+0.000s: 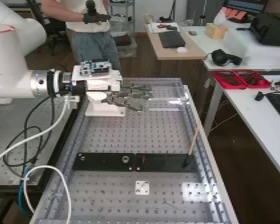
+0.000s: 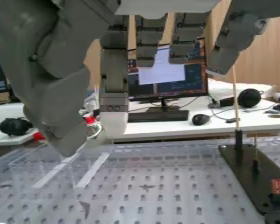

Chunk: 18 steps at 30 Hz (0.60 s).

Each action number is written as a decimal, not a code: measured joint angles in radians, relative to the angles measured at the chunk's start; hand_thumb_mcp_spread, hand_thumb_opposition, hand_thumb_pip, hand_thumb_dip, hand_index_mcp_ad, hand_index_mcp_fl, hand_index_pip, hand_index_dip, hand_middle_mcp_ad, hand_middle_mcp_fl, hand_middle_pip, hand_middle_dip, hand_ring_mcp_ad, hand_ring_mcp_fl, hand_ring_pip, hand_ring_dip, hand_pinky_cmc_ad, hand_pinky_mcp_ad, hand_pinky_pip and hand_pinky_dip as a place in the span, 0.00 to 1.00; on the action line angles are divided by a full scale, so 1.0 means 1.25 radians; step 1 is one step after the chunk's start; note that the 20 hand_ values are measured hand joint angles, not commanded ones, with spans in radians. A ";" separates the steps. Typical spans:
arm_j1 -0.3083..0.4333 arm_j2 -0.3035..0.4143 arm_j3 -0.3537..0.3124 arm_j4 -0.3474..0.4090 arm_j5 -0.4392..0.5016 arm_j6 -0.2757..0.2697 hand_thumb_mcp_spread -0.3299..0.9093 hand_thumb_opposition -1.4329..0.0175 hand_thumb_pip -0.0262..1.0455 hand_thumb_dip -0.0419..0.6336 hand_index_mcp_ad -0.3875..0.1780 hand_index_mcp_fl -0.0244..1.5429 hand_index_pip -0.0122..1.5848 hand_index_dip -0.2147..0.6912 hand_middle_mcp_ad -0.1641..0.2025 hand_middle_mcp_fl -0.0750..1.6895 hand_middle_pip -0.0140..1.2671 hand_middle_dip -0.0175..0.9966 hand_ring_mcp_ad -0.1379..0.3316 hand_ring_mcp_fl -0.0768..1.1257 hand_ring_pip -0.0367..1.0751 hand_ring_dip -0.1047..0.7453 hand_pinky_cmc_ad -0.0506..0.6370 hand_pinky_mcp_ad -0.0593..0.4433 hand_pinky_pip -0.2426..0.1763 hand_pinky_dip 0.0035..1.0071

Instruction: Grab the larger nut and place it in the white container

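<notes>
High view | hand (image 1: 134,100) open, fingers loosely extended | likely white container (image 1: 105,110) near worktop (image 1: 117,135)'s left edge, perhaps sited for drops | bearing (image 1: 125,159) parked on bar (image 1: 160,163) | larger nut: cannot place it

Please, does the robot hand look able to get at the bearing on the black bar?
Probably yes: the bearing stands uncovered on the black bar, and the thin stick rises off to one side. The open robot hand is farther up the bench, nothing between.
</notes>
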 joint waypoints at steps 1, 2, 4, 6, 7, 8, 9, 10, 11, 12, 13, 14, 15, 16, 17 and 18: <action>0.003 0.001 0.000 -0.004 -0.005 -0.001 0.49 0.35 0.66 0.36 0.47 0.28 0.97 0.33 0.44 0.06 0.11 0.25 0.48 0.06 0.12 0.27 0.53 0.61 0.36 0.40; 0.006 0.001 0.000 -0.006 -0.007 -0.002 0.50 0.34 0.66 0.36 0.46 0.27 0.97 0.33 0.43 0.05 0.11 0.25 0.48 0.06 0.12 0.27 0.53 0.61 0.36 0.39; 0.011 0.003 -0.001 -0.008 -0.010 -0.003 0.52 0.33 0.66 0.36 0.46 0.26 0.97 0.33 0.43 0.05 0.11 0.25 0.48 0.06 0.12 0.27 0.53 0.61 0.36 0.37; 0.015 0.007 -0.004 -0.007 -0.011 -0.002 0.52 0.33 0.66 0.36 0.47 0.26 0.97 0.33 0.43 0.05 0.11 0.25 0.48 0.06 0.12 0.27 0.53 0.61 0.36 0.36; 0.018 0.010 -0.006 -0.006 -0.012 -0.002 0.52 0.33 0.66 0.36 0.46 0.26 0.97 0.33 0.43 0.06 0.11 0.25 0.48 0.06 0.12 0.27 0.53 0.61 0.36 0.35; 0.022 0.012 -0.008 -0.005 -0.011 -0.002 0.51 0.33 0.66 0.36 0.46 0.26 0.97 0.33 0.43 0.05 0.11 0.25 0.48 0.06 0.12 0.27 0.53 0.61 0.36 0.34; 0.023 0.013 -0.009 -0.005 -0.011 -0.002 0.53 0.33 0.66 0.36 0.47 0.25 0.97 0.32 0.44 0.05 0.11 0.25 0.48 0.06 0.12 0.27 0.53 0.61 0.36 0.33; 0.026 0.016 -0.011 -0.005 -0.009 -0.001 0.52 0.33 0.66 0.36 0.46 0.25 0.97 0.34 0.43 0.06 0.11 0.25 0.48 0.06 0.12 0.27 0.54 0.61 0.36 0.33; 0.029 0.018 -0.012 -0.006 -0.008 -0.001 0.52 0.33 0.66 0.36 0.46 0.25 0.97 0.34 0.43 0.06 0.11 0.25 0.48 0.06 0.12 0.27 0.53 0.61 0.36 0.33; 0.032 0.019 -0.014 -0.006 -0.006 -0.001 0.52 0.33 0.66 0.36 0.46 0.25 0.97 0.34 0.43 0.06 0.11 0.25 0.48 0.06 0.12 0.27 0.53 0.60 0.36 0.32; 0.036 0.022 -0.016 -0.007 -0.005 -0.001 0.52 0.33 0.66 0.36 0.46 0.25 0.97 0.34 0.43 0.06 0.11 0.25 0.47 0.06 0.12 0.27 0.53 0.61 0.36 0.31; 0.040 0.025 -0.018 -0.007 -0.002 -0.001 0.52 0.33 0.66 0.36 0.46 0.24 0.97 0.34 0.43 0.05 0.11 0.25 0.47 0.06 0.12 0.27 0.53 0.61 0.36 0.30; 0.042 0.026 -0.019 -0.007 -0.001 -0.001 0.54 0.33 0.66 0.36 0.46 0.24 0.97 0.34 0.43 0.06 0.11 0.25 0.48 0.06 0.12 0.27 0.53 0.60 0.36 0.30; 0.046 0.029 -0.022 -0.007 0.001 -0.002 0.54 0.33 0.66 0.36 0.46 0.24 0.97 0.34 0.43 0.06 0.11 0.25 0.48 0.06 0.12 0.27 0.53 0.60 0.36 0.28; 0.049 0.032 -0.024 -0.007 0.002 -0.002 0.54 0.33 0.66 0.36 0.46 0.24 0.97 0.34 0.43 0.06 0.11 0.25 0.47 0.06 0.12 0.27 0.53 0.60 0.36 0.28; 0.050 0.033 -0.024 -0.008 0.003 -0.002 0.54 0.33 0.66 0.36 0.46 0.23 0.97 0.34 0.43 0.06 0.11 0.25 0.47 0.06 0.12 0.27 0.53 0.59 0.36 0.28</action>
